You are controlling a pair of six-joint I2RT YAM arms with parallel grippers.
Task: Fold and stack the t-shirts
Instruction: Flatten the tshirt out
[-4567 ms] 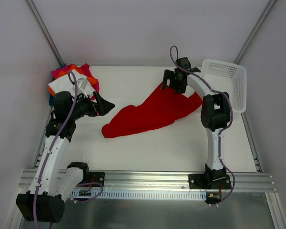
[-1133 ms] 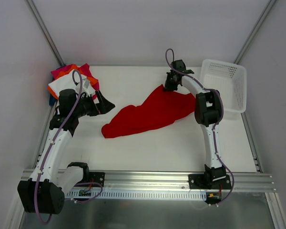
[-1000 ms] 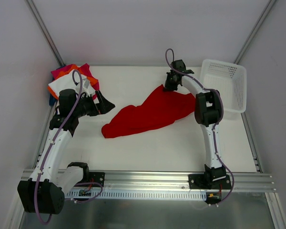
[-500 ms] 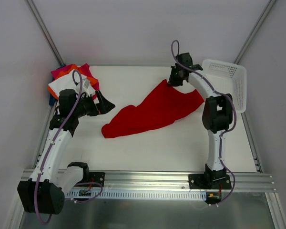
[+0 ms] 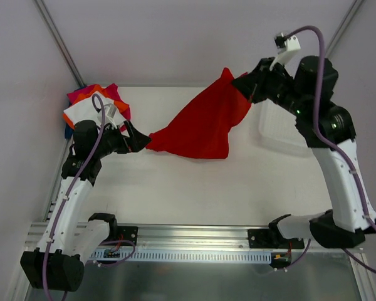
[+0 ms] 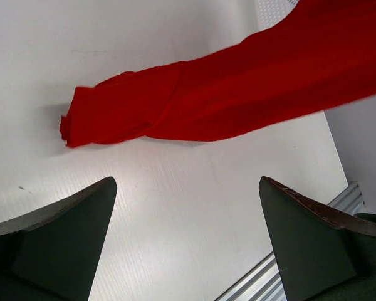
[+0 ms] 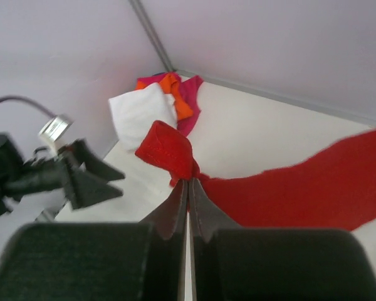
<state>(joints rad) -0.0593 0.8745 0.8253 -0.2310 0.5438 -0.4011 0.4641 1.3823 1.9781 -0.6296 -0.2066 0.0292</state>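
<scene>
Two arms: bolted at the near rail of the white table (image 5: 194,188), the left one lower, the right one high
Left gripper (image 5: 139,139): fingers spread wide, holding nothing, well above the table, clear of the shirt's bunched end
Large bright red cloth t-shirt (image 5: 200,122): stretched on a slant, lower end down at the table, upper end in the air
Right gripper (image 5: 244,84): fingers pinched closed on the red shirt's top corner
Far left corner: folded white t-shirt (image 5: 84,111) on an orange t-shirt (image 5: 94,89) and a magenta t-shirt (image 5: 116,94)
Far right: white plastic mesh basket (image 5: 277,128), partly hidden behind the right arm
</scene>
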